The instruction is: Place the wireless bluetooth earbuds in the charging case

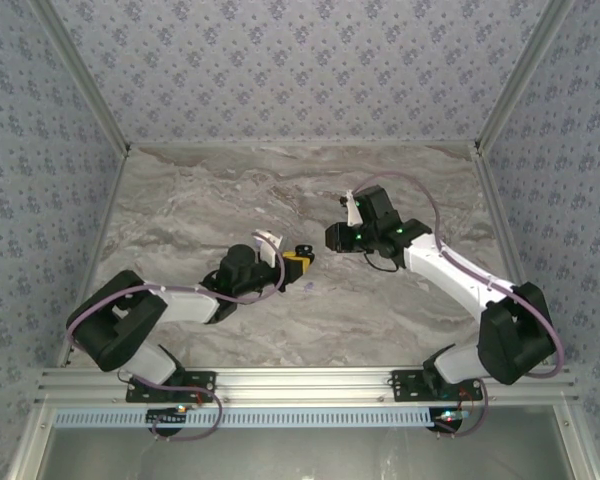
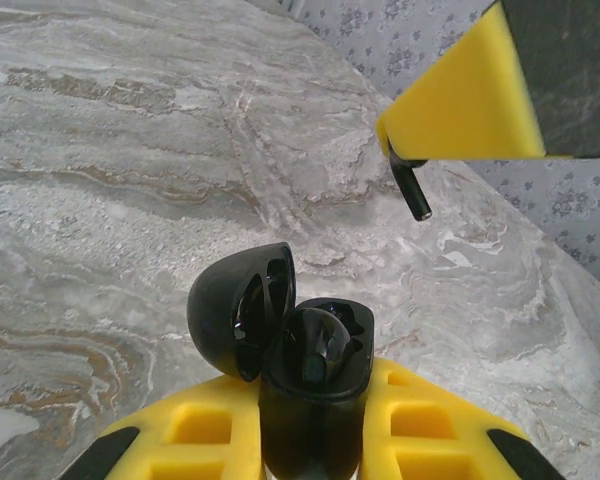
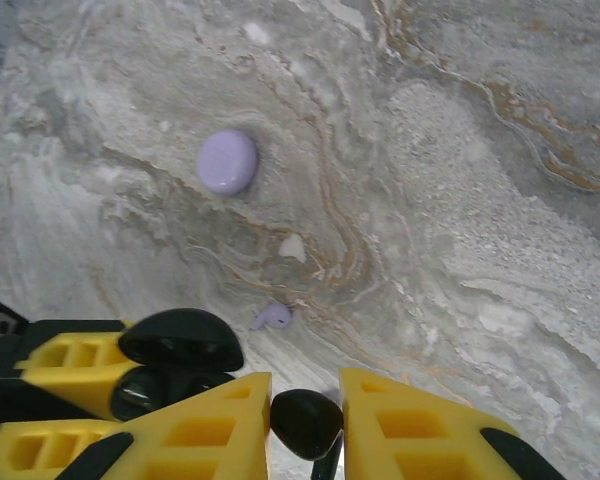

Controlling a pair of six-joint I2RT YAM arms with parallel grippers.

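We've got the left hand (image 2: 312,405) clamped on the black charging case (image 2: 315,430), with its lid (image 2: 242,325) flipped open. Something dark sits in one well, and we can't tell if it's a bud. A pale purple earbud (image 3: 273,316) lies loose on the counter (image 3: 500,200) and a closed purple case (image 3: 228,161) sits further off. The right hand (image 3: 305,398) pinches a black earbud (image 3: 306,425) just beside the open case

The surface (image 3: 460,200) is grey marble with tan veins; a round purple case (image 3: 227,162) lies on it, shut — a small purple earbud (image 3: 273,317) rests nearby, apart.
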